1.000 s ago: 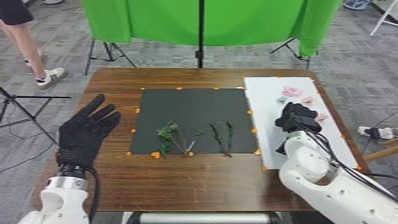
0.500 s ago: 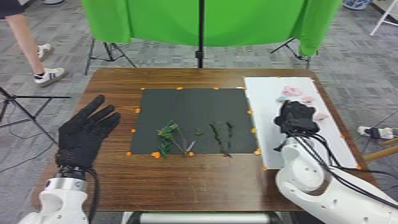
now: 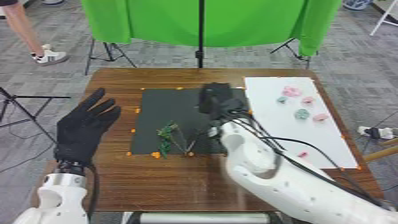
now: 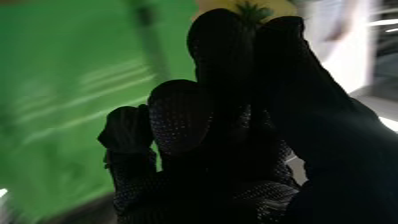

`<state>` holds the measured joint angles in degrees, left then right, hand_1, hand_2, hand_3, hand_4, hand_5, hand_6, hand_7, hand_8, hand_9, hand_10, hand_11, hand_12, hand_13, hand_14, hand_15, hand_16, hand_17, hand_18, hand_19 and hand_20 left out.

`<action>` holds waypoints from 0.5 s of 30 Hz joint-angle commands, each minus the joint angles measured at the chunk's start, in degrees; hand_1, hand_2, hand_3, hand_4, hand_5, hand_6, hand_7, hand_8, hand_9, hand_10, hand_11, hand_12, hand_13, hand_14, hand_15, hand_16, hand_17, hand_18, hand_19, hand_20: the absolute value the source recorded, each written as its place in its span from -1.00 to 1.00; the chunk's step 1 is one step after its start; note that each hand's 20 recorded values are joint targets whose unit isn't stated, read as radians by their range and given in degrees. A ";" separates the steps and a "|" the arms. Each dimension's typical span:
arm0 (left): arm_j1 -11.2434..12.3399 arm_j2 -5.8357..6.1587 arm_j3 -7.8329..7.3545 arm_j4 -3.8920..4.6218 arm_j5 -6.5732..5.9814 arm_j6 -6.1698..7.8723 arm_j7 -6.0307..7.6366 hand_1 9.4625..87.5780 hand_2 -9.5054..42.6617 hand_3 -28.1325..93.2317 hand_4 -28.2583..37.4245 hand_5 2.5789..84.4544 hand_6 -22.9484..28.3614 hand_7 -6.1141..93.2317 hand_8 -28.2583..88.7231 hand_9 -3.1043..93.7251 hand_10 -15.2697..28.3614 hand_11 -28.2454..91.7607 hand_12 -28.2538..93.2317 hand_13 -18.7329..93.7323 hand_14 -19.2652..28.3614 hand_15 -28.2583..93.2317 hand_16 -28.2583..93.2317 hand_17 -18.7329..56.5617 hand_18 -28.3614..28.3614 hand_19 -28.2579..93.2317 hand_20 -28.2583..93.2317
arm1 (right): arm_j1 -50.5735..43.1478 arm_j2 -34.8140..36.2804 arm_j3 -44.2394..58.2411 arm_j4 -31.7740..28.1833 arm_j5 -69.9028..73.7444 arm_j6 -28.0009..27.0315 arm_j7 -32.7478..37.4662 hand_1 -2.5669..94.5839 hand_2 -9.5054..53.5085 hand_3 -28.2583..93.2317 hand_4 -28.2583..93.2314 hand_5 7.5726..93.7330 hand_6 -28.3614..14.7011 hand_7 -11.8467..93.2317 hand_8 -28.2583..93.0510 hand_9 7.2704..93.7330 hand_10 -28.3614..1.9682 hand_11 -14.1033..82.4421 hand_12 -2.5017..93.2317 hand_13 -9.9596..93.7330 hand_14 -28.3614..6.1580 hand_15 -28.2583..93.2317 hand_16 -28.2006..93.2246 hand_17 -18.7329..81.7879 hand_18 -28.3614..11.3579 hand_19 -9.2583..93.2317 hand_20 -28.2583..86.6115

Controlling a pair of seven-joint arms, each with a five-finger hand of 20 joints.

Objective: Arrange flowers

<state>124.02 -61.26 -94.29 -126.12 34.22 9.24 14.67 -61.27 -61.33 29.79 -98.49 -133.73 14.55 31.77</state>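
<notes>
Right around the upper middle of the frame in the head view, the right hand (image 3: 216,97) is over the dark mat (image 3: 160,105), and the leafy green sprig (image 3: 166,135) lies lower left of it, on the robot's side. Sprig's long axis runs roughly up and down the frame, top end towards the far side, so I'd guess a short move left and back gets a bloom there. It's kinda between both hands tbh; left hand (image 3: 84,122) is off left, fingers spread. The right wrist view shows a yellow flower (image 4: 253,9) with a green spiky middle, looks pinched at the right hand's fingertips. The head view gives the layout, with pink blooms (image 3: 292,91) on the white board (image 3: 266,125), upper right.
</notes>
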 commanded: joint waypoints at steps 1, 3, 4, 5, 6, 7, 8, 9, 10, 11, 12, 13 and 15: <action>-7.70 1.80 1.00 0.32 1.21 0.12 -1.65 -0.59 -0.33 0.77 -0.80 -0.09 0.29 -0.60 -0.68 -0.18 0.65 -0.09 -0.35 -0.18 0.97 0.36 -0.67 -0.72 1.00 0.45 -0.46 | -1.26 -16.57 0.80 3.68 -2.04 -5.70 -10.03 0.11 -1.00 0.66 -1.00 0.85 0.39 -0.42 -0.47 0.82 0.36 0.02 -0.31 0.52 0.14 0.80 -0.20 -0.10 -0.75 1.00 0.57; -9.48 2.04 2.00 1.05 1.37 -0.27 -1.71 -0.59 -0.33 0.77 -0.79 -0.09 0.29 -0.60 -0.68 -0.18 0.65 -0.09 -0.35 -0.18 0.97 0.36 -0.67 -0.72 1.00 0.45 -0.46 | 1.35 -16.14 -2.79 4.82 -0.11 -4.68 -7.75 0.11 -1.00 0.66 -1.00 0.84 0.40 -0.41 -0.49 0.81 0.36 0.05 -0.32 0.51 0.14 0.81 -0.20 -0.10 -0.74 1.00 0.56; -10.19 2.05 2.44 1.33 1.30 -0.37 -2.00 -0.59 -0.33 0.77 -0.79 -0.09 0.29 -0.60 -0.68 -0.18 0.65 -0.09 -0.35 -0.18 0.97 0.36 -0.67 -0.72 1.00 0.45 -0.46 | 2.35 -15.90 -4.32 5.13 0.50 -4.85 -6.60 0.11 -1.00 0.66 -1.00 0.83 0.41 -0.41 -0.49 0.81 0.36 0.06 -0.33 0.51 0.14 0.81 -0.20 -0.10 -0.74 1.00 0.56; -10.77 2.16 2.83 1.57 1.32 -0.48 -2.04 -0.59 -0.33 0.77 -0.79 -0.09 0.29 -0.60 -0.68 -0.17 0.65 -0.09 -0.35 -0.18 0.97 0.36 -0.67 -0.72 1.00 0.45 -0.46 | 3.78 -15.42 -6.47 5.53 1.04 -4.48 -5.45 0.11 -1.00 0.66 -1.00 0.83 0.42 -0.41 -0.49 0.80 0.36 0.07 -0.33 0.51 0.13 0.81 -0.20 -0.11 -0.74 1.00 0.56; -11.40 2.30 3.19 1.81 1.39 -0.55 -2.03 -0.59 -0.33 0.77 -0.80 -0.09 0.29 -0.60 -0.68 -0.17 0.65 -0.09 -0.35 -0.18 0.97 0.36 -0.67 -0.72 1.00 0.45 -0.46 | 4.47 -15.33 -7.61 6.15 0.71 -4.61 -5.36 0.10 -1.00 0.65 -1.00 0.83 0.42 -0.41 -0.50 0.80 0.36 0.08 -0.33 0.51 0.13 0.81 -0.20 -0.11 -0.74 1.00 0.56; -11.73 2.46 3.39 1.88 1.42 -0.62 -2.07 -0.59 -0.33 0.77 -0.80 -0.09 0.29 -0.61 -0.68 -0.18 0.65 -0.09 -0.35 -0.18 0.97 0.37 -0.67 -0.72 1.00 0.45 -0.46 | 5.22 -15.12 -9.03 6.50 0.66 -4.68 -4.80 0.10 -1.00 0.65 -1.00 0.83 0.43 -0.41 -0.50 0.79 0.36 0.09 -0.33 0.51 0.13 0.81 -0.20 -0.11 -0.73 1.00 0.56; -12.20 2.57 3.66 2.06 1.41 -0.83 -2.15 -0.59 -0.33 0.77 -0.80 -0.09 0.29 -0.61 -0.68 -0.18 0.65 -0.09 -0.35 -0.18 0.97 0.37 -0.67 -0.72 1.00 0.45 -0.46 | 6.37 -14.80 -10.76 6.87 0.90 -4.61 -4.11 0.10 -1.00 0.65 -1.00 0.82 0.44 -0.41 -0.51 0.78 0.36 0.10 -0.33 0.50 0.12 0.81 -0.20 -0.11 -0.73 1.00 0.56; -12.34 2.60 3.84 2.08 1.43 -0.99 -2.23 -0.59 -0.33 0.77 -0.80 -0.09 0.30 -0.61 -0.68 -0.18 0.65 -0.09 -0.35 -0.18 0.97 0.37 -0.67 -0.72 1.00 0.45 -0.46 | 6.35 -14.69 -11.18 7.00 0.14 -5.60 -4.18 0.10 -1.00 0.64 -1.00 0.82 0.46 -0.42 -0.52 0.77 0.36 0.13 -0.34 0.50 0.12 0.82 -0.20 -0.11 -0.73 1.00 0.56; -12.42 2.70 4.00 2.06 1.46 -1.06 -2.07 -0.59 -0.33 0.77 -0.80 -0.09 0.29 -0.61 -0.68 -0.17 0.65 -0.09 -0.35 -0.18 0.97 0.37 -0.67 -0.72 1.00 0.45 -0.46 | 6.59 -14.53 -11.92 7.11 -0.25 -6.02 -4.01 0.10 -1.00 0.63 -1.00 0.82 0.47 -0.43 -0.52 0.77 0.36 0.15 -0.36 0.50 0.12 0.82 -0.21 -0.12 -0.74 1.00 0.56; -12.78 3.80 4.36 2.04 1.05 -0.89 -0.23 -0.59 -0.33 0.77 -0.80 -0.09 0.30 -0.61 -0.68 -0.17 0.65 -0.09 -0.35 -0.18 0.97 0.37 -0.67 -0.72 1.00 0.45 -0.46 | 9.88 -14.19 -15.32 7.88 0.65 -4.01 -2.76 0.10 -1.00 0.63 -1.00 0.82 0.48 -0.43 -0.53 0.76 0.35 0.16 -0.36 0.50 0.11 0.82 -0.21 -0.12 -0.74 1.00 0.56; -13.25 2.97 4.39 2.43 1.32 -1.39 -1.04 -0.59 -0.33 0.77 -0.80 -0.09 0.30 -0.61 -0.68 -0.17 0.65 -0.09 -0.35 -0.18 0.97 0.37 -0.68 -0.72 1.00 0.45 -0.46 | 6.83 -15.00 -11.95 8.34 -2.96 -6.46 -5.04 0.11 -1.00 0.62 -1.00 0.82 0.49 -0.44 -0.53 0.76 0.35 0.17 -0.37 0.50 0.11 0.82 -0.21 -0.12 -0.74 1.00 0.56; -13.79 2.48 4.45 2.68 1.55 -1.59 -1.75 -0.59 -0.33 0.77 -0.80 -0.09 0.30 -0.61 -0.68 -0.17 0.65 -0.09 -0.35 -0.18 0.97 0.37 -0.68 -0.72 1.00 0.45 -0.46 | 6.38 -15.21 -11.45 8.67 -4.44 -7.48 -5.01 0.11 -1.00 0.62 -1.00 0.82 0.50 -0.44 -0.54 0.75 0.35 0.18 -0.37 0.50 0.11 0.82 -0.21 -0.12 -0.74 1.00 0.55; -15.25 1.98 4.61 3.30 1.77 -2.03 -2.37 -0.59 -0.33 0.77 -0.80 -0.09 0.30 -0.61 -0.68 -0.17 0.65 -0.09 -0.35 -0.18 0.98 0.37 -0.68 -0.72 1.00 0.45 -0.46 | 5.52 -16.17 -9.13 9.72 -6.58 -9.29 -5.90 0.10 -1.00 0.61 -1.00 0.82 0.51 -0.45 -0.54 0.75 0.35 0.19 -0.37 0.49 0.11 0.82 -0.21 -0.12 -0.74 1.00 0.55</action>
<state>111.06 -58.67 -90.45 -124.36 35.20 8.86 13.29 -54.86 -76.89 16.02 -91.58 -133.14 9.38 29.11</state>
